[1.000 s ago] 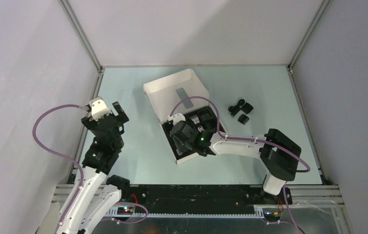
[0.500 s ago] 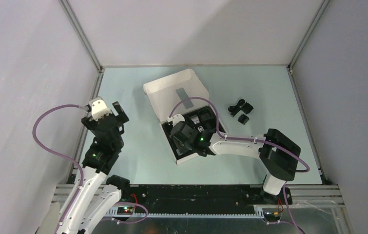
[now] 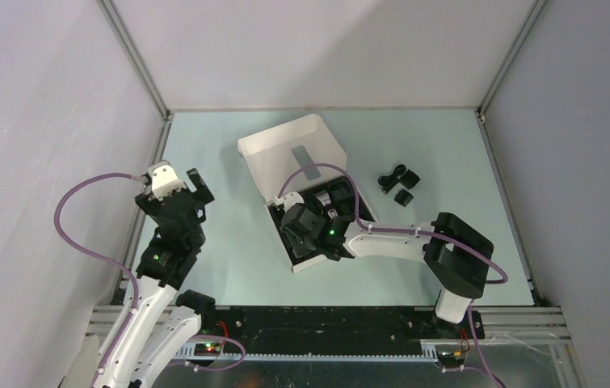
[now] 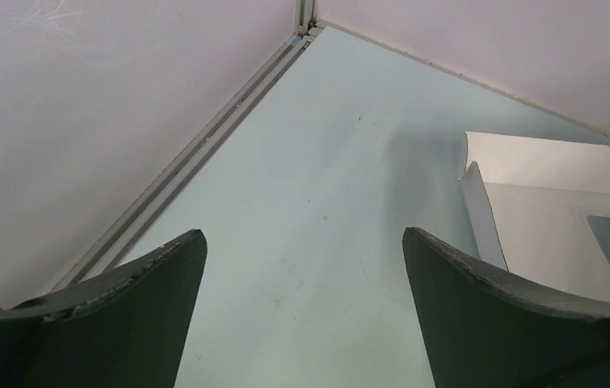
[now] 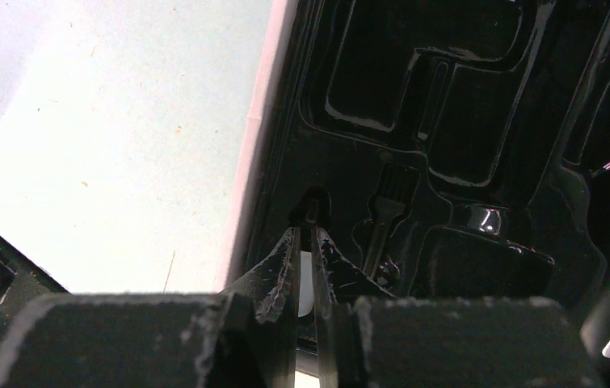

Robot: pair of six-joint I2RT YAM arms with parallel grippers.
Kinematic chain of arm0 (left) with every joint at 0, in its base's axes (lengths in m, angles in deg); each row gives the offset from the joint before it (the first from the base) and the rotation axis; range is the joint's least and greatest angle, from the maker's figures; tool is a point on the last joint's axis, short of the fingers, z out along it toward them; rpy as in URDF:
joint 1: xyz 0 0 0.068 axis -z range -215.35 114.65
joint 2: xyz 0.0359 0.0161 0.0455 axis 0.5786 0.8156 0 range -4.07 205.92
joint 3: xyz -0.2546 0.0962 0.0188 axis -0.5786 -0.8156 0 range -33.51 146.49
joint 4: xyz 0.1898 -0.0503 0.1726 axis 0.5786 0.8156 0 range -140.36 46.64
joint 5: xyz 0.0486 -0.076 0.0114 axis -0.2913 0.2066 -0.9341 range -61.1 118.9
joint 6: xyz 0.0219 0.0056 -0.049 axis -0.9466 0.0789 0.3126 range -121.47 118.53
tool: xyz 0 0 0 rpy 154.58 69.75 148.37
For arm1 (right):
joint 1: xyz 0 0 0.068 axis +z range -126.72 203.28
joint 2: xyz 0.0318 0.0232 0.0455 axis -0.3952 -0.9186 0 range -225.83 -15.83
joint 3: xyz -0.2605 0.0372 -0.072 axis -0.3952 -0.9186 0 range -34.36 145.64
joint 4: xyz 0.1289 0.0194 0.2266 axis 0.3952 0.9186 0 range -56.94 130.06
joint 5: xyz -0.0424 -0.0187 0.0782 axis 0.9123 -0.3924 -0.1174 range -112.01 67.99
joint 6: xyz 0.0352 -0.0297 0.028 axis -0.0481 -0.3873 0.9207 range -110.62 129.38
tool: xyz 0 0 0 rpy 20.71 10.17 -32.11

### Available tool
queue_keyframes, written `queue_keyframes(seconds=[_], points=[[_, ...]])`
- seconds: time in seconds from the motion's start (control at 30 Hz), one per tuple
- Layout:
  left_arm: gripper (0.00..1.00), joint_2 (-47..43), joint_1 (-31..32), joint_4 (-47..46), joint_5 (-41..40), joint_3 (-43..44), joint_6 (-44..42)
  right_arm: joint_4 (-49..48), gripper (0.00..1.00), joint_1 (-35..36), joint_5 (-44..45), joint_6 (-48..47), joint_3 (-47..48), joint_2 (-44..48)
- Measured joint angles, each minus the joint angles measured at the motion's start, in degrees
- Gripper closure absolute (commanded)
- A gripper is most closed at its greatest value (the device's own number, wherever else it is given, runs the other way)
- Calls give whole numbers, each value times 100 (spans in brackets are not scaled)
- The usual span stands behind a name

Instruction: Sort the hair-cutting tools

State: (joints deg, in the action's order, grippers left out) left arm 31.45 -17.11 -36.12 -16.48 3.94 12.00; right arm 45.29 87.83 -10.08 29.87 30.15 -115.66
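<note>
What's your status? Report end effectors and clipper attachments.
Left end effector open, over table. Right end effector nearly shut, tips in black tray. Black attachments loose on table beside box, unobstructed.

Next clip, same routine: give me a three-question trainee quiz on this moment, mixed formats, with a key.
1. Fill in: in the top view, the attachments lie on the table to the ___ of the box.
2. The right gripper hangs over: A bare table; B the tray; C the attachments.
3. True or false: the left gripper is shut.
Key: 1 right; 2 B; 3 false, it is open and empty.
</note>
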Motion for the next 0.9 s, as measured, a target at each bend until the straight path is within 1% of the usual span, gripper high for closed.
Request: queue_keyframes(seconds=[0.17, 0.27, 0.47, 0.7, 0.9], points=[[2, 0, 0, 0, 20, 0, 0, 26, 83, -24, -46, -4, 0, 79], [2, 0, 0, 0, 48, 0, 0, 142, 80, -46, -48, -20, 0, 299], [2, 11, 0, 0, 59, 0, 2, 358, 80, -55, -35, -17, -2, 643], [2, 11, 0, 0, 63, 0, 2, 621, 81, 55, -44, -17, -2, 627], [2, 11, 0, 2, 63, 0, 2, 638, 81, 92, -87, -20, -2, 444]])
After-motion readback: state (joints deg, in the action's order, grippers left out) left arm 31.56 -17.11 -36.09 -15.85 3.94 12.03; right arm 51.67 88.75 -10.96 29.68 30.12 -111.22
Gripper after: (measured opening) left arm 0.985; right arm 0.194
